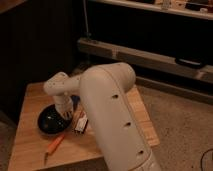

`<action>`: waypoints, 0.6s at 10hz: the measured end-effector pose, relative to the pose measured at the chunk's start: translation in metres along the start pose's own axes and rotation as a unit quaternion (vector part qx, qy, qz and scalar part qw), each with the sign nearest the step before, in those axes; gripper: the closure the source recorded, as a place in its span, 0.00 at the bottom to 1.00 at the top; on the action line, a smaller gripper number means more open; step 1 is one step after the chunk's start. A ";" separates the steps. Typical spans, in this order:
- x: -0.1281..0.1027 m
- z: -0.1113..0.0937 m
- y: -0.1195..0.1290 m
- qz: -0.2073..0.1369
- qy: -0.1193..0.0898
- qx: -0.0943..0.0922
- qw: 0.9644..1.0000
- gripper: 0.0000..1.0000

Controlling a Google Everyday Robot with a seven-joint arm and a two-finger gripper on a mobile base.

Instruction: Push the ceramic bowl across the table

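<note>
The ceramic bowl (49,121) is black, shallow and glossy, and sits on the left part of the light wooden table (30,150). My gripper (67,113) hangs from the white wrist at the bowl's right rim, touching it or just above it. My thick white arm (110,110) crosses the table's middle and hides the surface behind it.
An orange stick-like object (54,144) lies in front of the bowl. A small white and dark packet (80,123) lies just right of the gripper. A small blue object (75,99) shows behind the wrist. Speckled floor (180,130) lies to the right, a grey rail (150,57) behind.
</note>
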 end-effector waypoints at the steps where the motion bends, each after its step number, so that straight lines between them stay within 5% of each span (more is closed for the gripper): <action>1: 0.000 0.000 -0.003 0.006 -0.001 0.000 1.000 1.00; 6: 0.004 0.002 -0.022 0.041 0.005 0.007 0.999 1.00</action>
